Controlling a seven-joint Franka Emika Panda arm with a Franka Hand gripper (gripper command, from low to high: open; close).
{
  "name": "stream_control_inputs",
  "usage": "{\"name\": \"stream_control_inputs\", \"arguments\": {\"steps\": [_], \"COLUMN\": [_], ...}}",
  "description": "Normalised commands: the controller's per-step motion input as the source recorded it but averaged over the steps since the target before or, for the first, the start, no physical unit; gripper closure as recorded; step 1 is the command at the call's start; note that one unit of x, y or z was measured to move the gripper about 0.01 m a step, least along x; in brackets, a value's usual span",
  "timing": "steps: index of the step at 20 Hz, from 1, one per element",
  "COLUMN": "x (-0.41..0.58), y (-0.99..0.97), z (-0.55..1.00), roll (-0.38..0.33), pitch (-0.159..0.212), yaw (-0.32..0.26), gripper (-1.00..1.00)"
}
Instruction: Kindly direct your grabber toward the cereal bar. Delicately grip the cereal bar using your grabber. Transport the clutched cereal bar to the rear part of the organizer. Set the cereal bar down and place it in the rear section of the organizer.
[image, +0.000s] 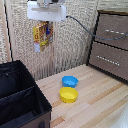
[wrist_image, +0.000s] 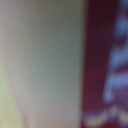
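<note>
My grabber (image: 46, 25) hangs high at the top of the exterior view, its white boxy head just below the frame's edge. It is shut on the cereal bar (image: 42, 36), a yellow-orange packet with red and white printing that hangs upright under the head, well above the table. The organizer (image: 37, 89), a large black fabric box with an inner divider, stands low at the exterior view's left, below and to the left of the bar. The wrist view is a blur, pale at the left and dark red with white printing (wrist_image: 105, 65) at the right, apparently the packet right at the lens.
A blue bowl (image: 70, 81) and a yellow bowl (image: 68, 94) sit on the wooden table to the right of the organizer. A brown wooden drawer cabinet (image: 112, 45) stands at the exterior view's right. A grey cable (image: 82, 26) runs from the arm.
</note>
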Motion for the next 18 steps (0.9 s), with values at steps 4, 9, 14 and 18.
{"name": "stream_control_inputs", "arguments": {"steps": [4,9,14,18], "x": [0.000,0.000,0.004,0.001], "y": [0.73,0.76,0.80,0.82], "z": [0.00,0.00,0.00,0.00], "roll": [0.000,0.000,0.000,-0.001], "pitch": [0.000,0.000,0.005,0.019], "yaw": [-0.163,-0.154,-0.126,-0.116], "gripper": [1.00,1.00,1.00,1.00]}}
